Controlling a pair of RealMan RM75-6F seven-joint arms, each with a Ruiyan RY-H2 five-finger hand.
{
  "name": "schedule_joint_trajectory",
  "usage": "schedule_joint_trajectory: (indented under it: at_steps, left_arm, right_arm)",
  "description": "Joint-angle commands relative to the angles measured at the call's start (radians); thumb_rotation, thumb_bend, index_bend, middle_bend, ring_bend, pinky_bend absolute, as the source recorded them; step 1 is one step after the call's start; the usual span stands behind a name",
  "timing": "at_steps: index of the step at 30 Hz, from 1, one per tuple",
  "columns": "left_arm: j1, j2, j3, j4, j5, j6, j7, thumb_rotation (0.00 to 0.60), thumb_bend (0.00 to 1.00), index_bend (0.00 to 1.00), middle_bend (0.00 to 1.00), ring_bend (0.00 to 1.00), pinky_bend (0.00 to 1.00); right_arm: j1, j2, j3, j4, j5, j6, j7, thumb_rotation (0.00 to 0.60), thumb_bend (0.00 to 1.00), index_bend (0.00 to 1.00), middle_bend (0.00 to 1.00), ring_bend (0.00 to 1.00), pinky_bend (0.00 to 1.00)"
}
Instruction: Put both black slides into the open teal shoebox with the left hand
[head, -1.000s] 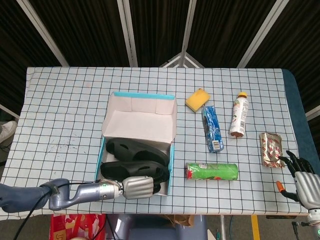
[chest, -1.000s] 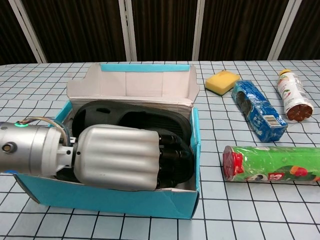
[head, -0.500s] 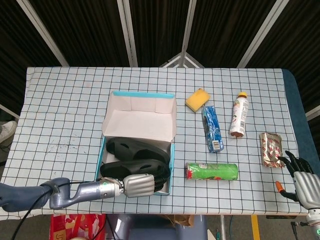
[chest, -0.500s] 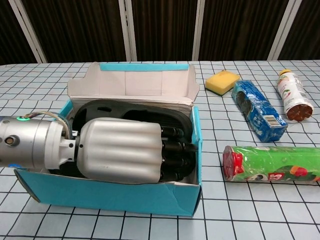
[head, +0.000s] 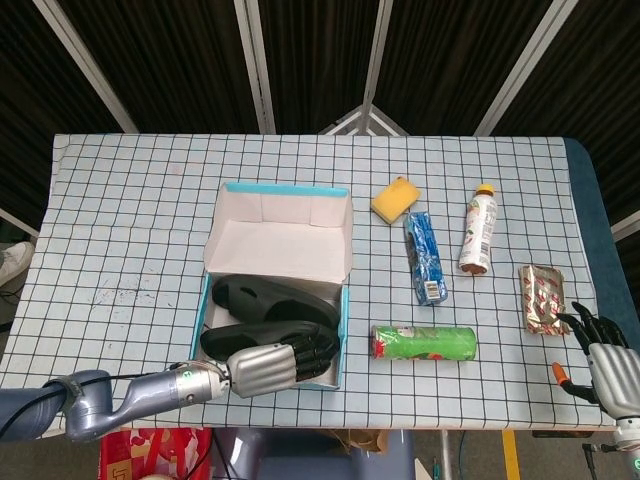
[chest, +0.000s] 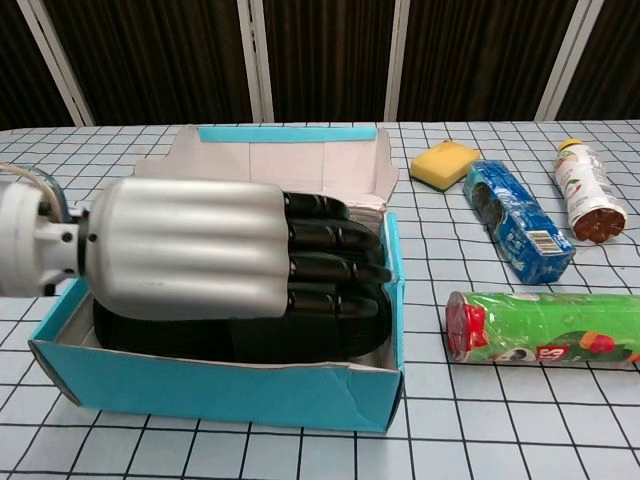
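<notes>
Black slides (head: 272, 312), head view: both lying inside the open teal shoebox (head: 342, 330), one behind the other, lengthwise left to right. Box flap folded up at the far side, white inner face showing. Left hand (head: 268, 364) positioned above the near edge of the box, over the near slide, dark fingers (head: 315, 350) extended toward the right and lying close together, holding nothing. Right hand (head: 605, 352) at the near right corner of the checkered table (head: 130, 220), fingers spread, nothing in its grasp, just near of a foil snack packet (head: 541, 299). Right of the box: yellow sponge (head: 394, 199), blue packet (head: 425, 257), bottle (head: 478, 229), green can (head: 424, 343) lying on its side.

Chest view: black slides (chest: 250, 335) resting on the box floor, largely hidden. Left hand (chest: 215, 250) raised above the slides at rim height, back facing the camera, fingers (chest: 325, 265) straight, side by side, empty. Teal shoebox (chest: 220, 390) near wall dented at the rim. Green can (chest: 545, 327) just right of the box, apart from it. Sponge (chest: 446, 164), blue packet (chest: 516, 221) and bottle (chest: 586, 203) farther back on the right. Right hand out of frame.
</notes>
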Motion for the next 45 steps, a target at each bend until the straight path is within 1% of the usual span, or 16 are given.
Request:
schedule_joint_trajectory:
  at_steps: [1,2,4,7,10,12,15,19,21,25,28,30,32,36,41,45]
  left_arm:
    - [0.062,0.072,-0.025,-0.103,-0.072,0.083,-0.054,0.6,0.23,0.09,0.1,0.04,0.23]
    - [0.078,0.08,-0.029,-0.126,-0.095,0.111,-0.106,0.6,0.24,0.13,0.15,0.07,0.28]
    - [0.105,0.079,-0.045,-0.143,-0.119,0.185,-0.22,0.6,0.25,0.18,0.2,0.13,0.34]
    - [0.139,0.053,-0.069,-0.127,-0.167,0.268,-0.372,0.6,0.27,0.23,0.23,0.17,0.37]
    - [0.152,0.029,-0.101,-0.131,-0.257,0.287,-0.524,0.6,0.3,0.27,0.26,0.23,0.41]
    - [0.153,0.022,-0.122,-0.133,-0.316,0.28,-0.608,0.6,0.3,0.3,0.29,0.23,0.42]
    - [0.161,0.031,-0.147,-0.14,-0.377,0.279,-0.676,0.6,0.3,0.34,0.34,0.26,0.43]
    - [0.211,0.056,-0.151,-0.16,-0.397,0.35,-0.661,0.6,0.3,0.34,0.34,0.26,0.44]
    - [0.272,0.086,-0.141,-0.19,-0.406,0.435,-0.628,0.6,0.3,0.34,0.34,0.26,0.44]
    - [0.438,0.137,-0.084,-0.234,-0.391,0.651,-0.501,0.6,0.3,0.31,0.31,0.25,0.39]
    - [0.551,0.159,-0.029,-0.246,-0.408,0.76,-0.441,0.6,0.3,0.27,0.26,0.21,0.34]
    - [0.601,0.17,0.003,-0.246,-0.429,0.785,-0.459,0.6,0.3,0.25,0.23,0.18,0.31]
    - [0.643,0.181,0.031,-0.227,-0.447,0.797,-0.487,0.6,0.3,0.22,0.18,0.11,0.24]
    - [0.691,0.192,0.062,-0.173,-0.467,0.794,-0.49,0.6,0.3,0.15,0.09,0.01,0.13]
    - [0.725,0.186,0.06,-0.153,-0.472,0.795,-0.531,0.6,0.3,0.11,0.06,0.0,0.11]
    - [0.749,0.131,0.031,-0.063,-0.408,0.851,-0.618,0.6,0.29,0.11,0.08,0.0,0.11]
  right_arm:
    - [-0.001,0.0,-0.001,-0.001,-0.001,0.001,-0.001,0.6,0.39,0.17,0.05,0.13,0.07]
    - [-0.001,0.001,-0.001,-0.002,-0.001,0.0,-0.001,0.6,0.39,0.17,0.05,0.13,0.07]
    - [-0.001,0.001,-0.001,-0.005,-0.001,0.001,-0.005,0.6,0.39,0.17,0.05,0.13,0.07]
    - [-0.002,0.001,-0.002,-0.01,-0.001,0.001,-0.013,0.6,0.39,0.17,0.05,0.13,0.07]
    - [0.0,0.0,-0.003,-0.012,0.0,-0.004,-0.02,0.6,0.39,0.17,0.05,0.13,0.07]
    - [0.002,-0.001,-0.002,-0.011,0.005,-0.008,-0.022,0.6,0.39,0.17,0.05,0.13,0.07]
    - [0.004,-0.001,0.0,-0.007,0.01,-0.013,-0.019,0.6,0.39,0.17,0.05,0.13,0.07]
    - [0.005,0.0,0.0,-0.003,0.008,-0.014,-0.01,0.6,0.39,0.17,0.05,0.13,0.07]
    - [0.003,0.001,0.0,-0.002,0.004,-0.01,-0.003,0.6,0.39,0.17,0.05,0.13,0.07]
    - [0.002,0.001,-0.001,0.0,-0.001,-0.006,-0.002,0.6,0.39,0.17,0.05,0.13,0.07]
    - [0.004,-0.001,-0.003,-0.009,-0.004,-0.008,-0.017,0.6,0.39,0.17,0.05,0.13,0.07]
    - [0.005,-0.002,-0.005,-0.015,-0.007,-0.009,-0.029,0.6,0.39,0.17,0.05,0.13,0.07]
    - [0.005,-0.003,-0.007,-0.022,-0.009,-0.009,-0.042,0.6,0.39,0.17,0.05,0.13,0.07]
    - [0.005,-0.005,-0.008,-0.031,-0.006,-0.009,-0.061,0.6,0.39,0.17,0.05,0.13,0.07]
    - [0.004,-0.006,-0.007,-0.032,-0.008,-0.004,-0.067,0.6,0.39,0.17,0.05,0.13,0.07]
    - [0.001,-0.01,-0.005,-0.026,-0.011,0.007,-0.073,0.6,0.39,0.17,0.05,0.13,0.07]
